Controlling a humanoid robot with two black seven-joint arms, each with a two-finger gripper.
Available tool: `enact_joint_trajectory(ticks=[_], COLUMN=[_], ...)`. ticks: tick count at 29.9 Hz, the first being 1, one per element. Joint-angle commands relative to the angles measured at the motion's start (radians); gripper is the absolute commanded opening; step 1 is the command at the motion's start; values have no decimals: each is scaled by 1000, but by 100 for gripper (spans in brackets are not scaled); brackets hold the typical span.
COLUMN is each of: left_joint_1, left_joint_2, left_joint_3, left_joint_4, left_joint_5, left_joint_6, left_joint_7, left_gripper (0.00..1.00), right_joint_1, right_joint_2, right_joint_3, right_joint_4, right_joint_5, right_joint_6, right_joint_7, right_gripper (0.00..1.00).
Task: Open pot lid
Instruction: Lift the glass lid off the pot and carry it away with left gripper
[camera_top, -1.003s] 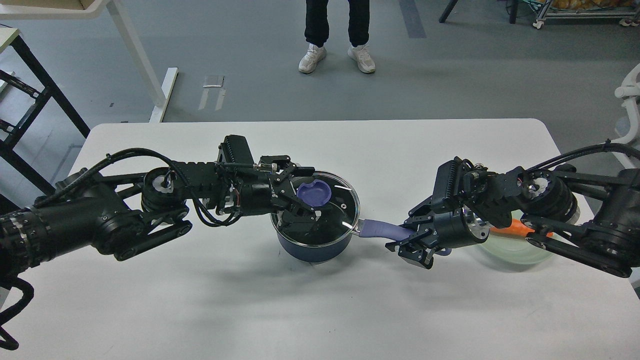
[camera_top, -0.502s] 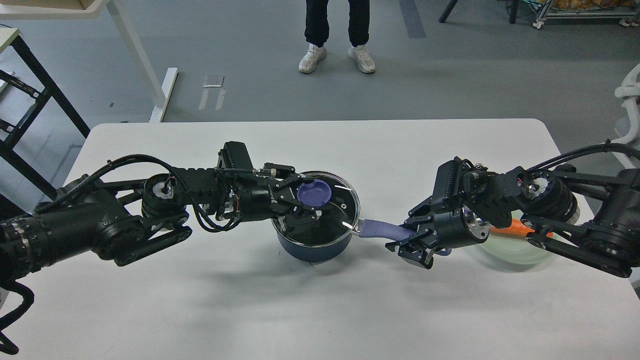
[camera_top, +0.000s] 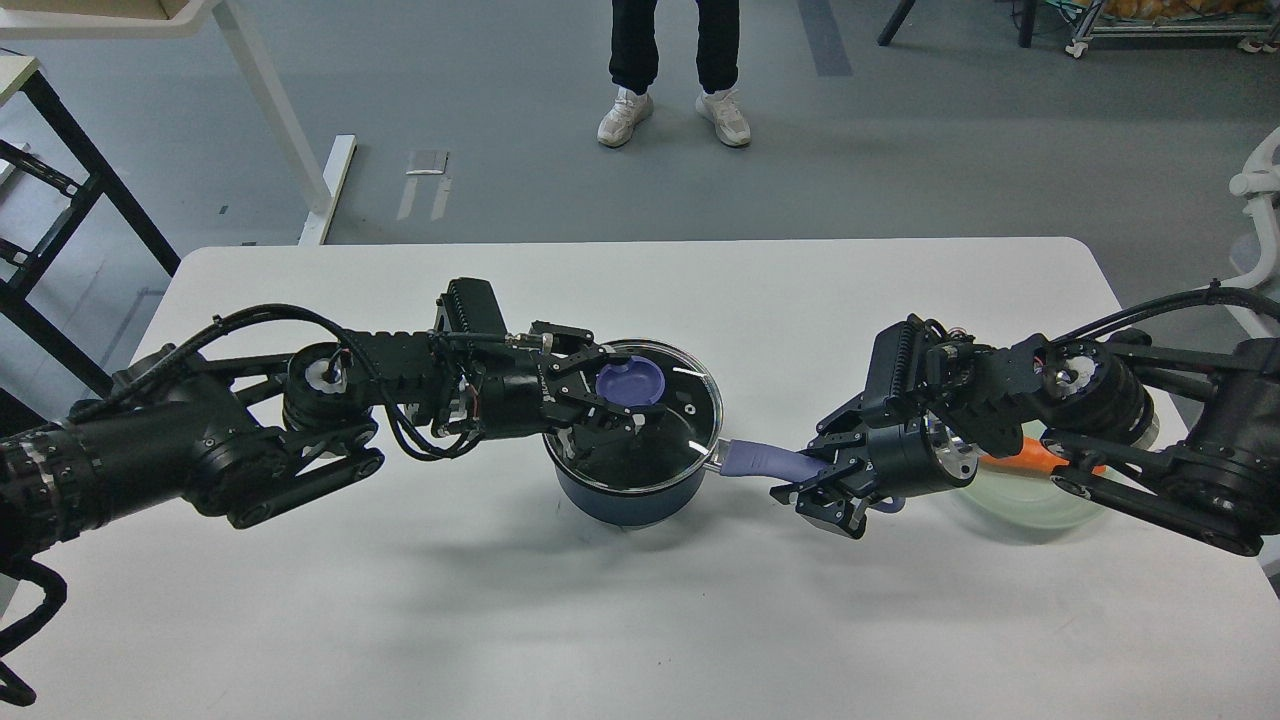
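A dark blue pot (camera_top: 625, 502) stands on the white table (camera_top: 640, 620), covered by a glass lid (camera_top: 685, 420) with a purple knob (camera_top: 636, 380). My left gripper (camera_top: 612, 392) comes in from the left, with its fingers closed on either side of the knob. The lid still lies on the pot's rim. My right gripper (camera_top: 812, 486) is shut on the pot's purple handle (camera_top: 755, 460), which points right.
A pale green bowl (camera_top: 1020, 508) with an orange carrot (camera_top: 1030, 458) sits under my right arm at the right. A person's legs (camera_top: 675, 60) stand beyond the table's far edge. A desk frame (camera_top: 60, 200) stands at the left.
My left gripper's fingers, spread wide around the knob a second ago, have closed in on it. The pot, the lid and my right arm have stayed put.
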Motion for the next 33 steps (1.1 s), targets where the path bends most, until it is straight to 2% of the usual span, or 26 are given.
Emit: enact_joint_trajectory(ticks=[1,8,11,14,18,24,27,33], left_joint_1=[-8,-52,-49,-28,67,211,251,291], left_joint_2=[20,221,321,429,525,565,556,517], left_joint_3=[-13,-15,-9,7,33,34,34,33], left_joint_4=[-27,-135,-152,-171,-186,-188,-179,-110], left_joint_5=[-3,-98,-105,-108,-108,-110,-111,-134], left_joint_6=[13,20,59,105,167,201,234,243], left_joint_7=[0,0,0,0,0,0,0,0], left_gripper=[22,22,23,23,23,23,23,25], right_joint_1=[0,0,0,0,0,0,0,0], right_joint_2=[1,-1,-1,-1,-1,-2,-2,-2], right_joint_3=[0,0,0,0,0,0,0,0], right_joint_4=[0,0,0,0,0,0,1,1], right_joint_5=[0,0,0,0,0,0,0,0], right_joint_6=[0,0,0,0,0,0,0,0], right_joint_7=[0,0,0,0,0,0,0,0], right_gripper=[34,34,34,34,34,34,34,34])
